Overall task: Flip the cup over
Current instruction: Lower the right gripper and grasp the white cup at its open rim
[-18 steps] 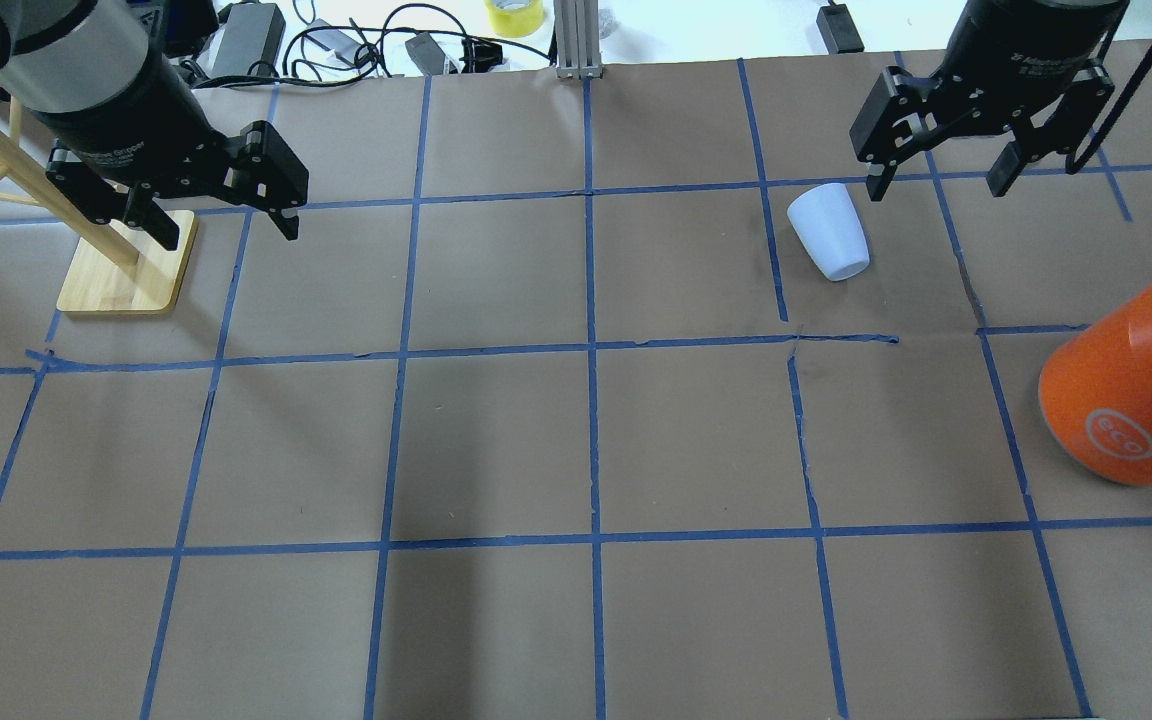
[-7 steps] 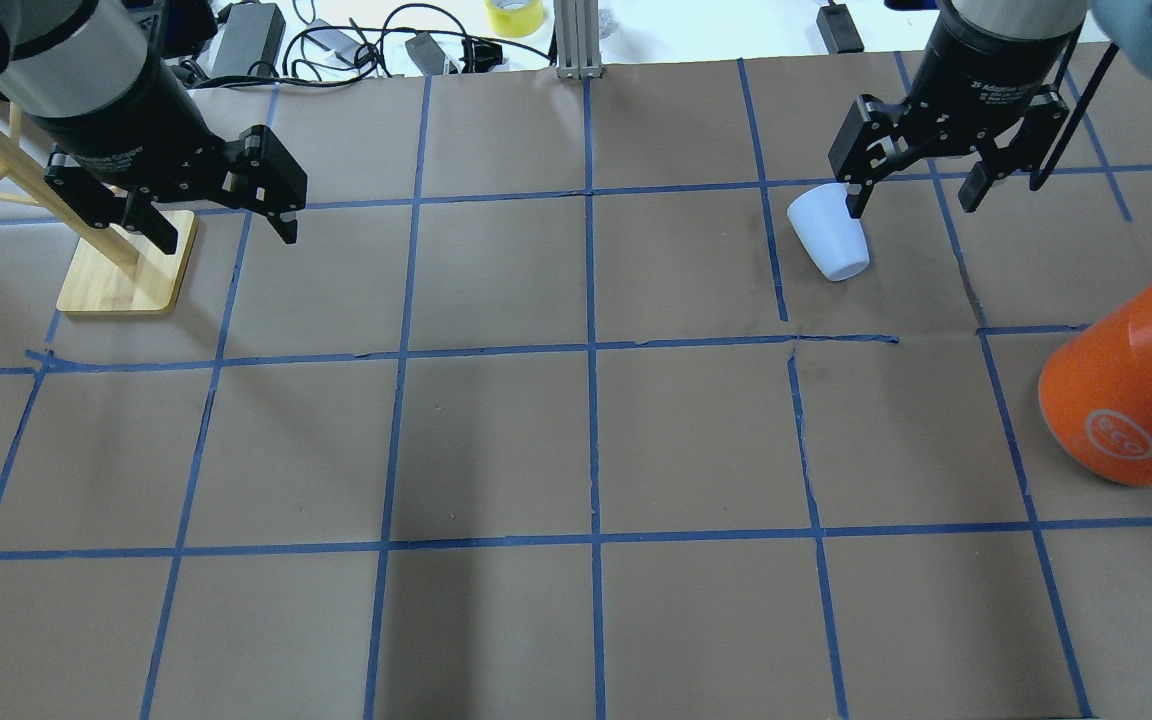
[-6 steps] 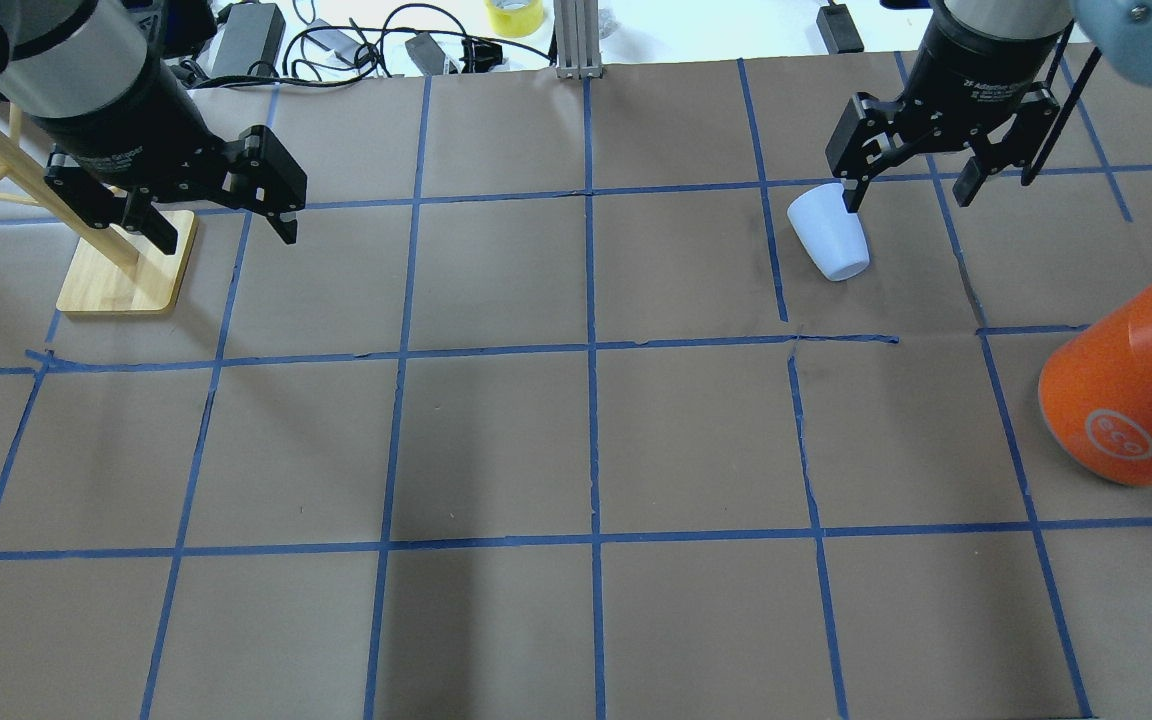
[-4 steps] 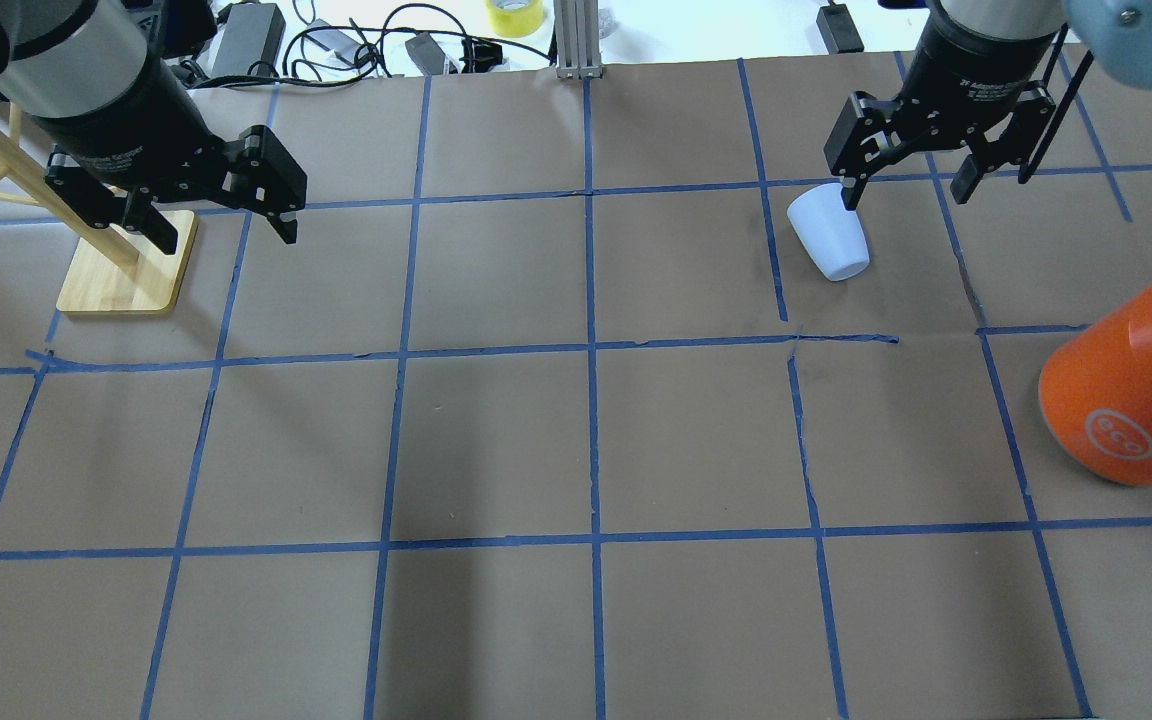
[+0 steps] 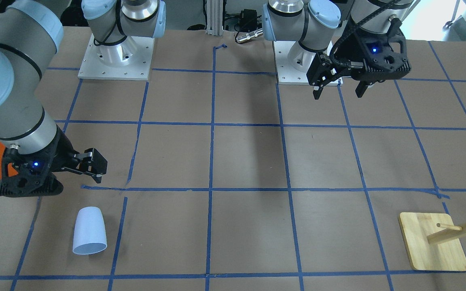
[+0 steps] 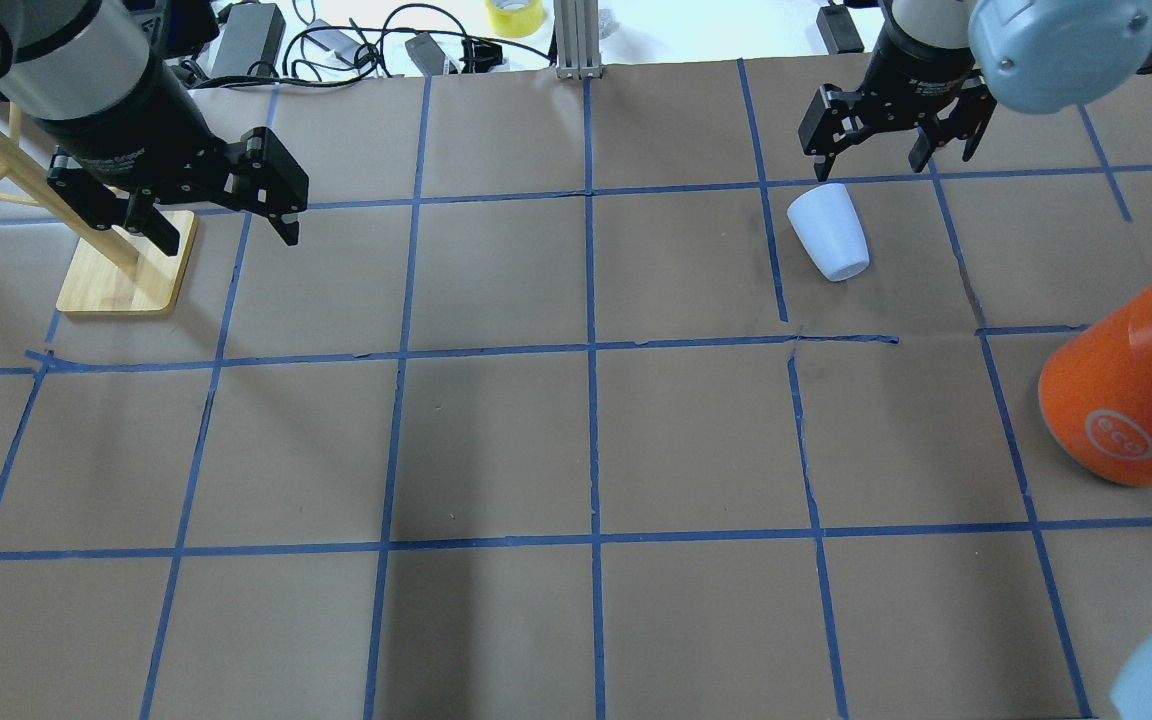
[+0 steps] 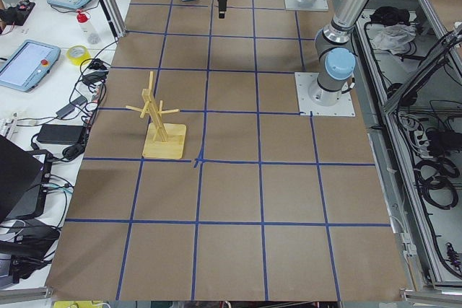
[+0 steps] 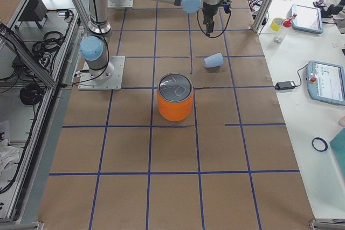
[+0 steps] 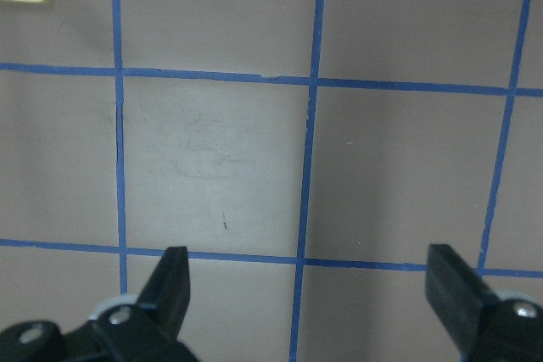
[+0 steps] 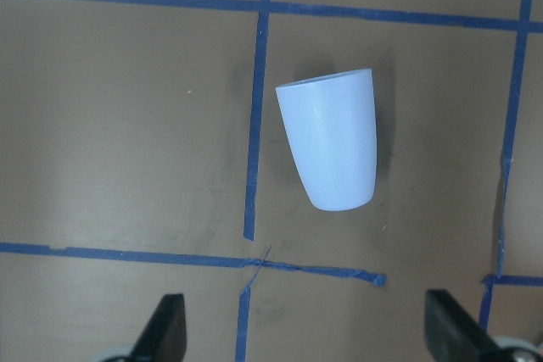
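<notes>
Cup [image 6: 829, 233] lies on its side near the far edge, toward the right corner, with its rim pointing at that edge. Right gripper [image 6: 868, 162] hangs close by, fingers spread wide, not touching it. Left gripper [image 6: 228, 232] is also spread, high above the table, away from the wooden stand [image 6: 126, 275] at the far left corner. Orange can [image 6: 1121, 400] stands at the right edge.

Brown table [image 6: 496, 440] bears toppled cup [image 6: 831, 232], orange can [image 6: 1121, 405], wooden rack [image 6: 126, 272].
</notes>
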Robot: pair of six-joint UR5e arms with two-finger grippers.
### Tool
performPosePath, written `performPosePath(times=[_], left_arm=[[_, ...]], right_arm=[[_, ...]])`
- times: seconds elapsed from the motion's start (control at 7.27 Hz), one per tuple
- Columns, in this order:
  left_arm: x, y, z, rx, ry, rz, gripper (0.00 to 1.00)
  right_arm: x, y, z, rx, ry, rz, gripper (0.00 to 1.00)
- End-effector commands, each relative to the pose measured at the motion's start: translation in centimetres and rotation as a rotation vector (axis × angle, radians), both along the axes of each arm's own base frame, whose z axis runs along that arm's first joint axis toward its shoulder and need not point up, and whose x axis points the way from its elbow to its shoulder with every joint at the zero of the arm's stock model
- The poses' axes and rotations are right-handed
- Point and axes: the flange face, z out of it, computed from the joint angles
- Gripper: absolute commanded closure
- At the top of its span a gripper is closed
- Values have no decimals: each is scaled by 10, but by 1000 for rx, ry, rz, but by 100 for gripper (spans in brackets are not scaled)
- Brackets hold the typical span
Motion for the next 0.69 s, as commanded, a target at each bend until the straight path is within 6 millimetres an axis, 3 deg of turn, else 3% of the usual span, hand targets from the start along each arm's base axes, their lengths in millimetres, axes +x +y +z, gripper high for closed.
performPosePath(times=[0.0,0.55], left_arm=[[0,0,-1,1,-2,2,0],[2,0,0,-1,-2,3,0]], right_arm=[[-2,-28,-37,-49,10,72,0],[-9,-62,-98,-90,26,149,0]])
